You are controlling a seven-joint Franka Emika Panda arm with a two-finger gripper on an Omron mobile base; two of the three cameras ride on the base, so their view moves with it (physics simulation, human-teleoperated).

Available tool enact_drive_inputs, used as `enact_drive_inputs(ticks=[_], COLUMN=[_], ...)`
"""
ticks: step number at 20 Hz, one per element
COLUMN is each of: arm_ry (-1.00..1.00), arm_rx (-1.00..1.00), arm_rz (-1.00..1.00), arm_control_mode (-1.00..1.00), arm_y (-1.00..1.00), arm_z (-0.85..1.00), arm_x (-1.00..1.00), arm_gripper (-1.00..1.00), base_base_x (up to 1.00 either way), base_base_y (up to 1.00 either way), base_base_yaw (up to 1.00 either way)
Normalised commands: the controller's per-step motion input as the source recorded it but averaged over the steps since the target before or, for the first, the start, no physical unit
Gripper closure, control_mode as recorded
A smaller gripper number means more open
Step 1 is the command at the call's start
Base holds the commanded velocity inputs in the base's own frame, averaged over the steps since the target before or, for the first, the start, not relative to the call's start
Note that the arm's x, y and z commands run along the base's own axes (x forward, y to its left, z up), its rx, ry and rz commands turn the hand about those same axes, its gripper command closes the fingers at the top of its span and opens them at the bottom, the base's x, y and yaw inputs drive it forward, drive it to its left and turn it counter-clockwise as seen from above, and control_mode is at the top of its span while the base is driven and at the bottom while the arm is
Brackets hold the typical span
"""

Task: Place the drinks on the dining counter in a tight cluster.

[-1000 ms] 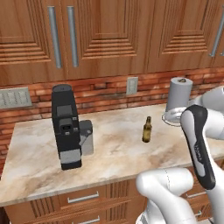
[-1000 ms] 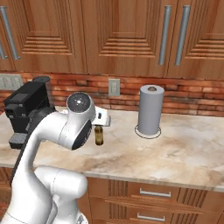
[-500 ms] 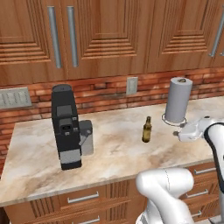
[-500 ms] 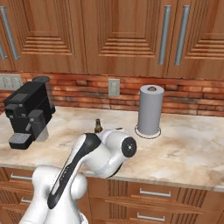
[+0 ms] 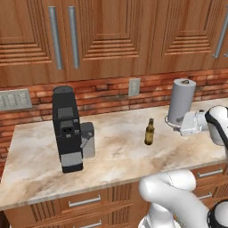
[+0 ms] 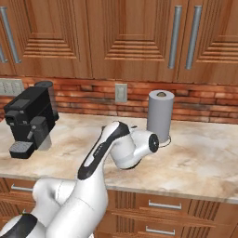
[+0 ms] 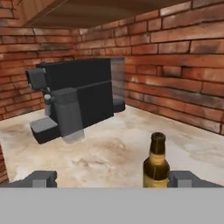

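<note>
- The gripper (image 7: 111, 178) is wide open and holds nothing
- The brown bottle (image 7: 156, 162) stands up ahead of the two fingers (image 7: 41, 178), closer to the right one, and it does not touch
- It stands on the marble counter (image 5: 120, 151) by the brick wall (image 7: 175, 65)
- A black coffee machine (image 5: 67, 129) is well apart on the left
- A grey paper towel roll (image 5: 181, 102) stands near the bottle on the right
</note>
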Motion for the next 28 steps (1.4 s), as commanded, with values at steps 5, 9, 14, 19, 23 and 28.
enact_drive_inputs(ticks=[5, 9, 14, 19, 23, 28], arm_ry=[0.01, 0.00, 0.00, 0.00, 0.00, 0.06], arm_rx=[-0.01, 0.00, 0.00, 0.00, 0.00, 0.00], arm_rz=[0.00, 0.00, 0.00, 0.00, 0.00, 0.03], arm_control_mode=[-1.00, -1.00, -1.00, -1.00, -1.00, -1.00], arm_y=[0.06, 0.00, 0.00, 0.07, 0.07, 0.00], arm_z=[-0.06, -0.18, -0.66, -0.73, -0.39, -0.07], arm_x=[0.69, 0.19, 0.00, 0.21, 0.30, 0.34], arm_gripper=[-1.00, -1.00, -1.00, -1.00, -1.00, -1.00], base_base_x=[0.00, 0.00, 0.00, 0.00, 0.00, 0.00], base_base_y=[0.00, 0.00, 0.00, 0.00, 0.00, 0.00], base_base_yaw=[0.00, 0.00, 0.00, 0.00, 0.00, 0.00])
